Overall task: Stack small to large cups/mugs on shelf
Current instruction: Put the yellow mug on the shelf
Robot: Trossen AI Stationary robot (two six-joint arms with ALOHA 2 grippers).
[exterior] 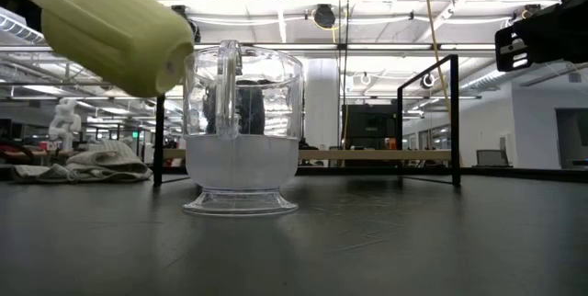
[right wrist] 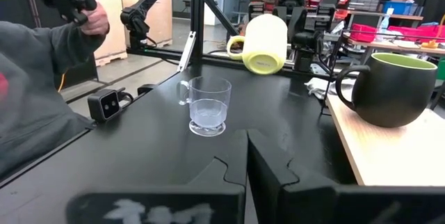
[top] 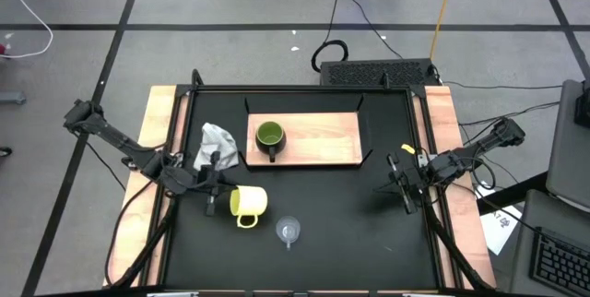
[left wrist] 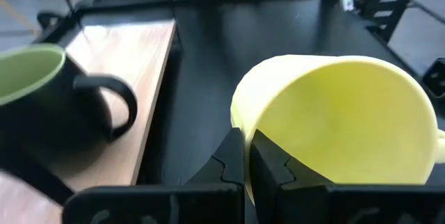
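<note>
Pinched by its rim in the left gripper's [top: 214, 189] shut jaws, the yellow mug [top: 247, 205] is held tilted above the table near the glass cup [top: 289, 231], short of the shelf [top: 318, 142] and green mug [top: 269, 136], and could slip from so thin a grip, while the right gripper [top: 402, 183] waits closed.

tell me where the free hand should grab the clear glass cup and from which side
Likely by the rim wall opposite its handle, coming straight down from above. The clear glass cup stands upright and apart on the black table, mouth open upward, so a finger can slip inside. The shut right hand would have to open first.
</note>
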